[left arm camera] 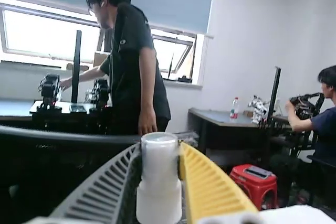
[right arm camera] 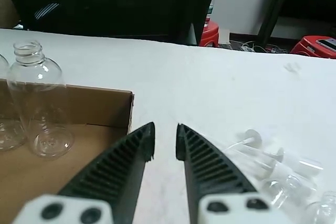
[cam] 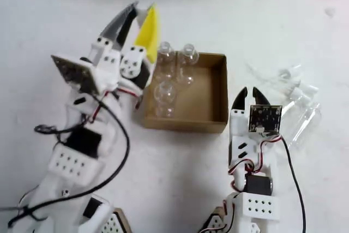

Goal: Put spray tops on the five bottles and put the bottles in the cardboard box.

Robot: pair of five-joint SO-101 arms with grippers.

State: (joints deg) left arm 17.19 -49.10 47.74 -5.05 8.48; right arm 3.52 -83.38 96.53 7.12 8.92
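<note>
My left gripper (cam: 143,9) is raised over the table's far left, beside the cardboard box (cam: 223,88). Its grey and yellow fingers are shut on a white spray top (left arm camera: 159,177). Three clear bottles without tops stand in the box: two at its far edge (cam: 165,54) (cam: 188,55) and one nearer the middle (cam: 163,94). My right gripper (cam: 250,94) is low beside the box's right wall, its black fingers (right arm camera: 123,166) a little open with nothing between them. More clear bottles (cam: 305,118) and spray tops (cam: 289,80) lie on the table to its right.
The white table (cam: 180,173) has free room in front of the box and along its far edge. Cables trail from both arm bases near the front. In the right wrist view a bottle (right arm camera: 39,98) stands inside the box.
</note>
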